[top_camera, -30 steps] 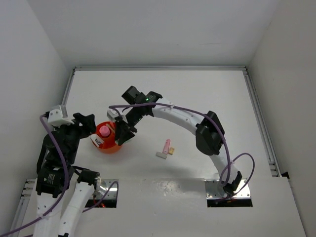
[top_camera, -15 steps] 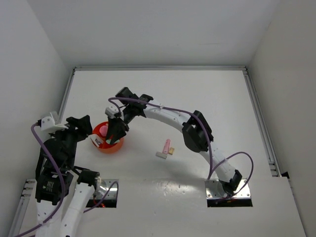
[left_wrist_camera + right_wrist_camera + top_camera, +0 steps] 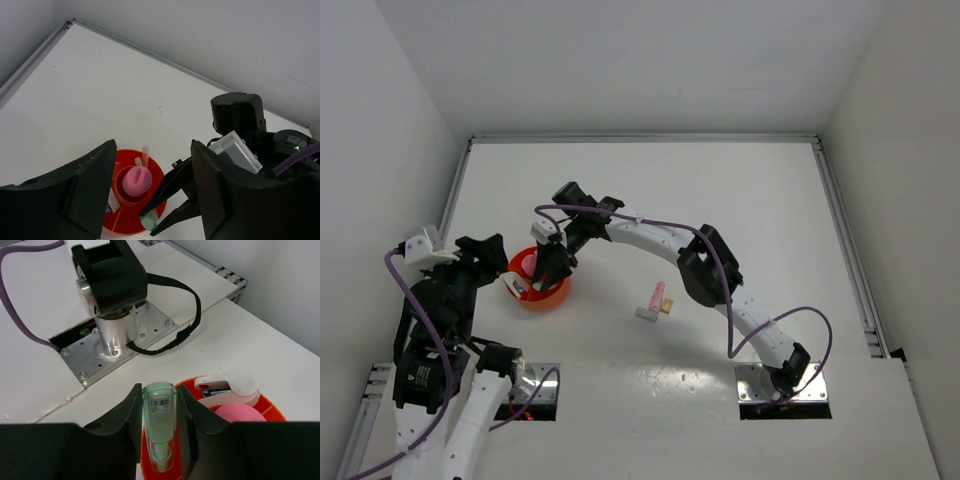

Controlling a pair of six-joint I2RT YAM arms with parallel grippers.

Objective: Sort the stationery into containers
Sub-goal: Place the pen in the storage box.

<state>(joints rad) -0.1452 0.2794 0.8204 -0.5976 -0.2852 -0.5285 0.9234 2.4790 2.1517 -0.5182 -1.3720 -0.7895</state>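
**Mint-green marker [image 3: 160, 425] is hanging in the right gripper over the orange bowl [image 3: 556, 298]**

Much of the bowl is hiding under the right gripper [image 3: 552, 268] in the top view, so its contents are reading poorly there; in the right wrist view the dark fingers are cutting off the bowl's near part; the marker's lower end is hard to make out against the orange, so I cannot tell whether it is touching the floor of the bowl. The right gripper is clamping the marker between both fingers, barcode label facing the camera, its lower part dipping into an outer compartment by the rim. In the centre well a pink-capped tube [image 3: 136, 181] is standing; two thin pens [image 3: 144, 156] are poking up just beside it; a white item with a dark label [image 3: 226, 385] is lying in another compartment. The left gripper [image 3: 153, 150] is hovering near the bowl, jaws spread wide and gripping nothing. Three small erasers [image 3: 656, 301], pink, white and yellow, are lying together on the table [image 3: 740, 190], well apart from the bowl.
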